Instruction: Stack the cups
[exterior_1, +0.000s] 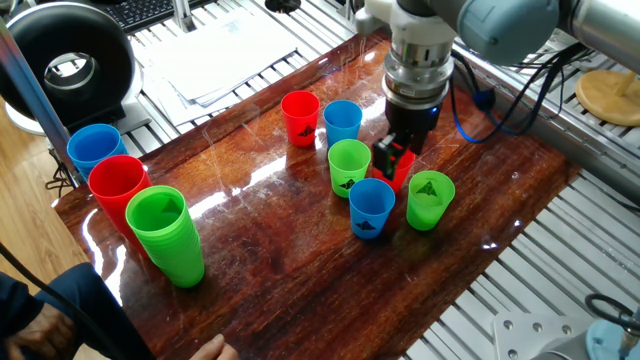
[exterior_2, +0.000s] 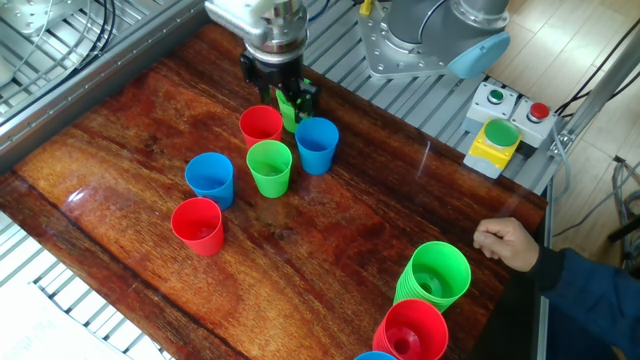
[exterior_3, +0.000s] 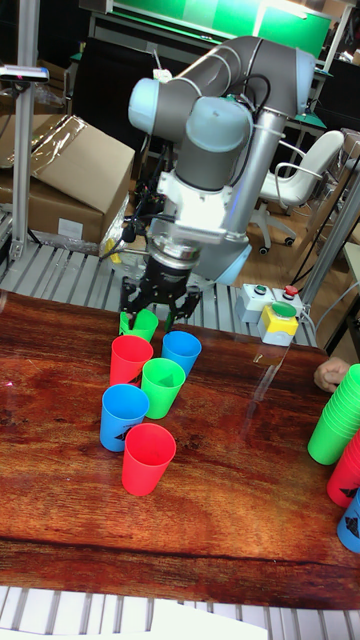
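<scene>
Gripper (exterior_3: 157, 312), jaws spread and grasping nothing, hovers above the red cup (exterior_1: 399, 166) in the tight cluster, apparently aligning to grasp.

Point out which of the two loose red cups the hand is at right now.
The red cup in the tight cluster, beside the loose green cup; the hand hangs right over its far rim. The other red cup stands alone, well clear.

Six small cups: far red cup (exterior_1: 300, 117), far blue cup (exterior_1: 342, 121), green cup (exterior_1: 349, 166), near blue cup (exterior_1: 371, 207), right green cup (exterior_1: 430, 199), red cup (exterior_1: 402, 168) half hidden. Black side marks. Left piles: blue pile (exterior_1: 95, 148), red pile (exterior_1: 120, 187), green pile (exterior_1: 166, 236). Table (exterior_1: 270, 260) glossy red-brown woodgrain.
</scene>
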